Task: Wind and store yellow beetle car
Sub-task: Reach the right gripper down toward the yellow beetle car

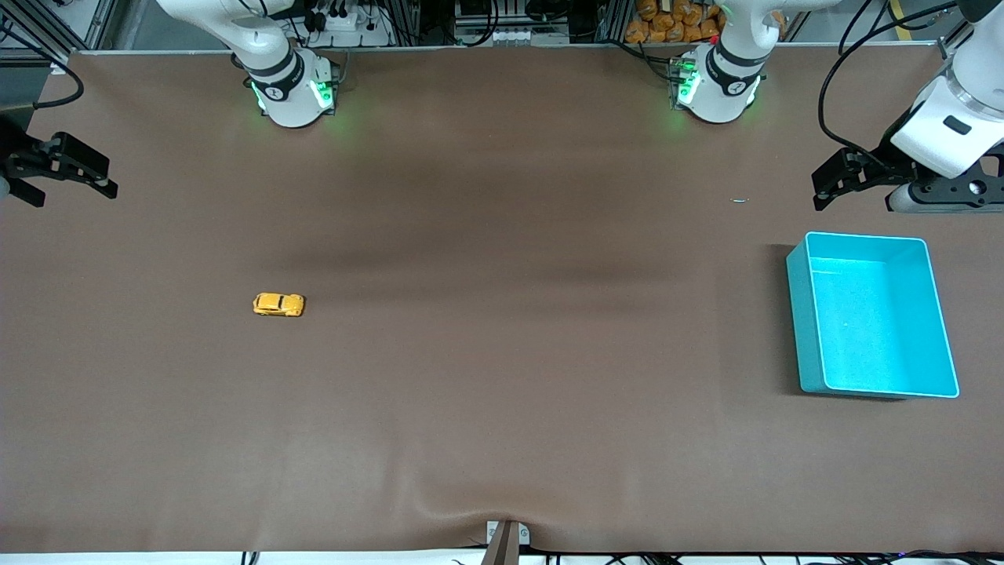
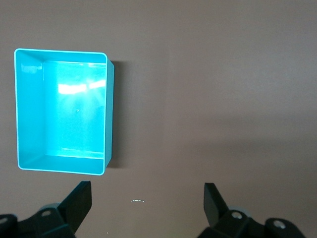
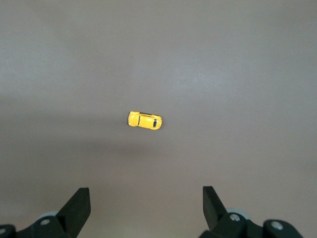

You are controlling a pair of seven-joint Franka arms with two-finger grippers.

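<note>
The yellow beetle car (image 1: 278, 305) stands on its wheels on the brown table toward the right arm's end; it also shows in the right wrist view (image 3: 145, 120). My right gripper (image 1: 100, 182) hangs open and empty high over the table edge at its own end, well apart from the car; in its wrist view (image 3: 146, 203) the fingers stand wide apart. My left gripper (image 1: 825, 184) is open and empty, up over the table beside the teal bin (image 1: 808, 314); it also shows in the left wrist view (image 2: 147, 201). The bin (image 2: 20, 109) is empty.
A small pale scrap (image 1: 740, 201) lies on the table between the left arm's base and the bin; it also shows in the left wrist view (image 2: 137, 201). A clamp (image 1: 506, 540) sits at the table's near edge.
</note>
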